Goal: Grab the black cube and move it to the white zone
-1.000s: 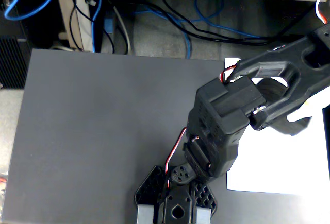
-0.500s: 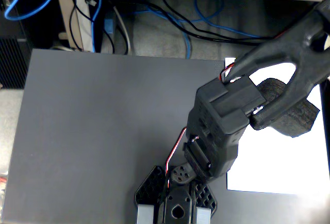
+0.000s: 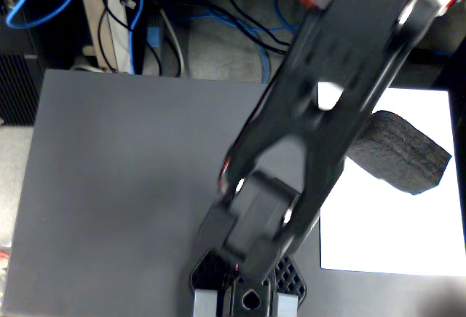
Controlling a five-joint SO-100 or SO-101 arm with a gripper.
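The black cube [image 3: 406, 154], a rough black foam block, lies on the white zone [image 3: 393, 229], a sheet of paper at the right of the fixed view. It sits in the upper part of the sheet. The glossy black arm [image 3: 320, 113] runs from its base at the bottom middle up to the top right, blurred at the upper end. The arm covers the block's left end. The gripper's fingers do not show; they are hidden by the arm or lie past the top edge.
A dark grey mat [image 3: 131, 186] covers the table left of the sheet. Blue and black cables [image 3: 218, 25] lie beyond the mat's far edge. The arm's base [image 3: 247, 288] stands at the mat's near edge.
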